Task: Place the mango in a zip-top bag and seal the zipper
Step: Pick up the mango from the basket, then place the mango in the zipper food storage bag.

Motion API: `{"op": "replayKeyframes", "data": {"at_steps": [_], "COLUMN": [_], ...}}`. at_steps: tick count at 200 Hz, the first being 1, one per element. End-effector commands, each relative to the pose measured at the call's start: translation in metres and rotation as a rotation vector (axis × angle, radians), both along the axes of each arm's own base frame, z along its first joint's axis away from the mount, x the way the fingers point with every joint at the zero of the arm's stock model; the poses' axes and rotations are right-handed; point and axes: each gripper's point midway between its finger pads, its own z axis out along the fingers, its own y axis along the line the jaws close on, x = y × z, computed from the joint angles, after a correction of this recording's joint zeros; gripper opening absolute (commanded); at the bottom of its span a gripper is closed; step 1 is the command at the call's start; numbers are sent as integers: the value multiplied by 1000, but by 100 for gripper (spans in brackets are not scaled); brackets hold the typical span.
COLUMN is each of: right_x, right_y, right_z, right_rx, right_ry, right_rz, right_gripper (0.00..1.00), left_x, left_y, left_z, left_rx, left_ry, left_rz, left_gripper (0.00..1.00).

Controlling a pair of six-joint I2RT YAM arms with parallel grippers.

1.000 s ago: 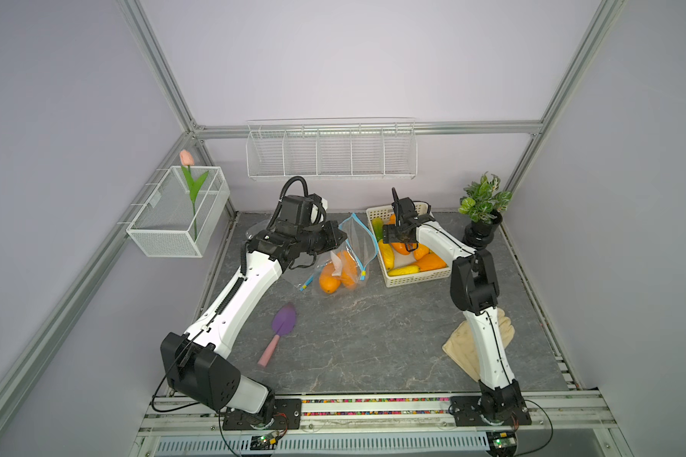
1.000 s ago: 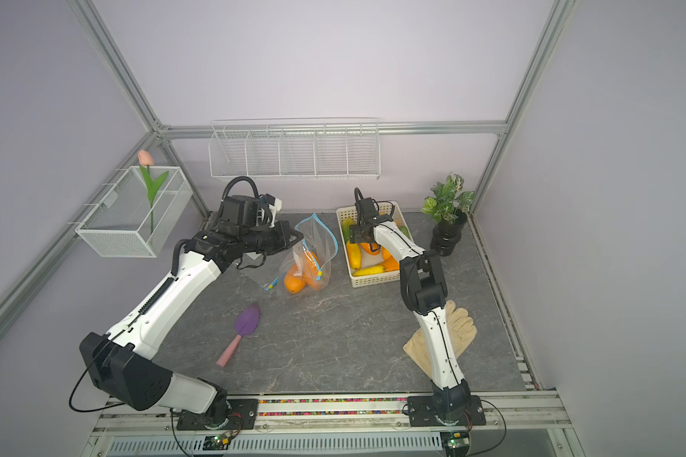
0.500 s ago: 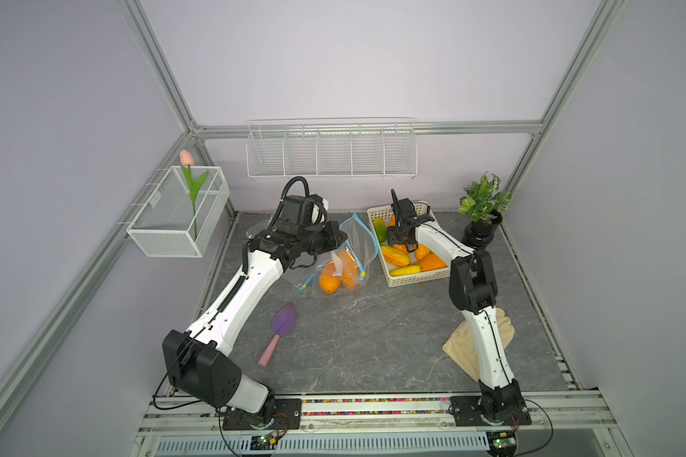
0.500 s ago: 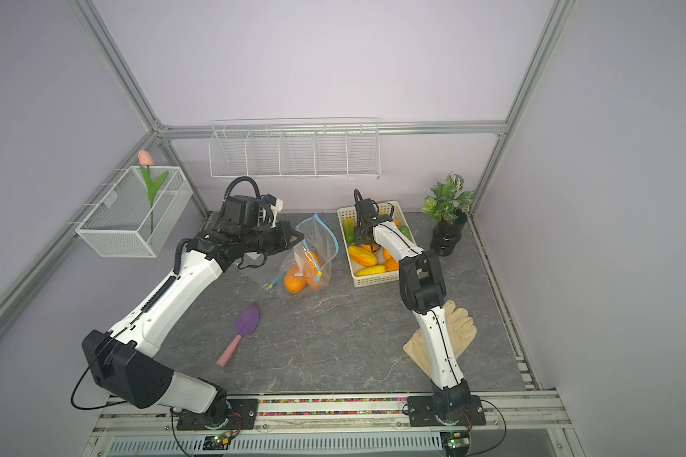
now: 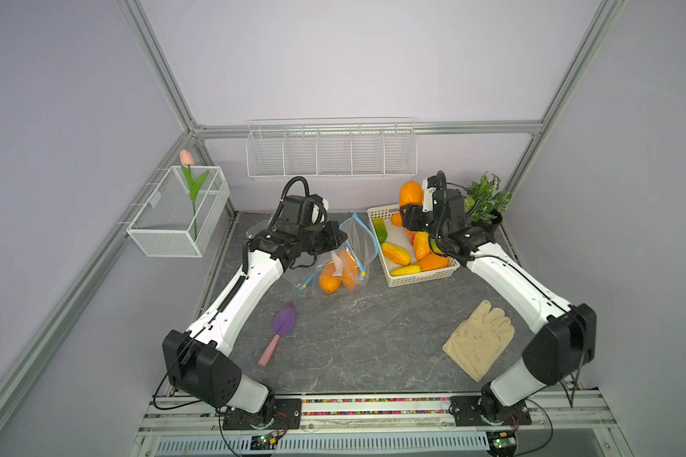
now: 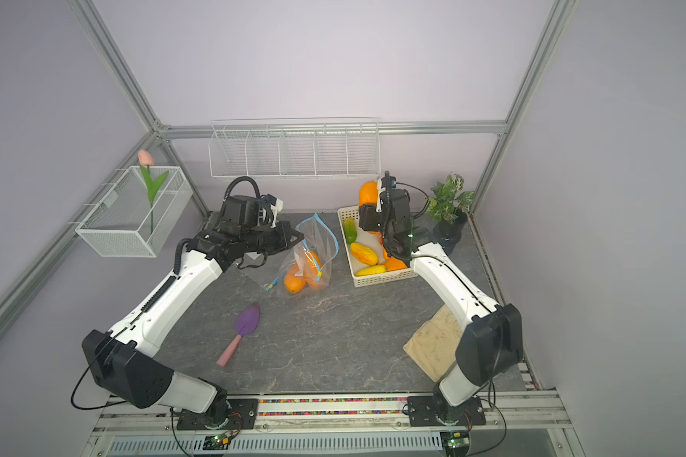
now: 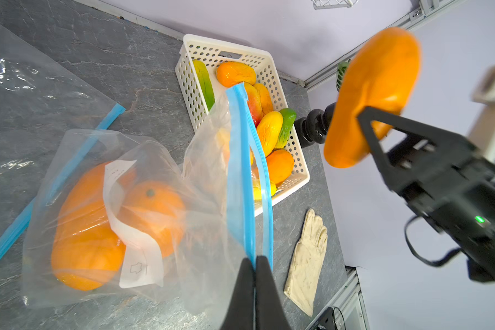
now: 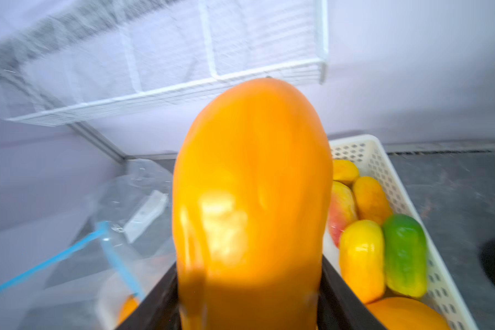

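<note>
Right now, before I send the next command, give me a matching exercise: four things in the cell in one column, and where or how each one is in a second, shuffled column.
Column one:
1. right gripper
2. left gripper
3. purple trowel
4. glove

Column two:
A. flat on the table, on the robot's right side
B. shut on the zip-top bag at its blue zipper edge
C. shut on an orange mango, held up out of the basket
D. lying on the table, on the robot's left side

Pairs: 1-C, 2-B, 3-D, 4-A
</note>
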Motion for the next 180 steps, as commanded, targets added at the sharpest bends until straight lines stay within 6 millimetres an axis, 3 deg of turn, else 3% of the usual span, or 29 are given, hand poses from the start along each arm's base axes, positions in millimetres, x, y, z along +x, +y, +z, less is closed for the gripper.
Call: {"op": "replayKeyframes", "data": {"at_steps": [1,24,64,99,121,150,168,180], "right_x": [-26,-42,-41,-41,-47,-53,-60,-64], "right_y": [51,81,115,124,128,131,132,131], "right_z": [33,40,15,-16,-32,-53,-63,-68], "right_rx": [201,304,368,391,377,308,262,228], "right_ry": [-149,-193,-170,-113,-82,-31,-6,12], "right_rz": [154,223,271,283,308,333,365,378], "right_gripper": [44,45,45,49,61,67,78,81], "left_x": [2,0,-5,-4,-3,0,0,1], "left_y": [0,1,3,6,9,14,16,18], "left_z": [3,3,6,10,14,15,15,16], "left_rx": [-2,-7,-22,-22,-22,-23,-25,-26], "left_ry": [0,1,-6,-14,-22,-23,-24,-25], "left_rz": [3,6,14,26,31,46,52,56], "left_gripper": [0,0,0,0,0,0,0,0]}}
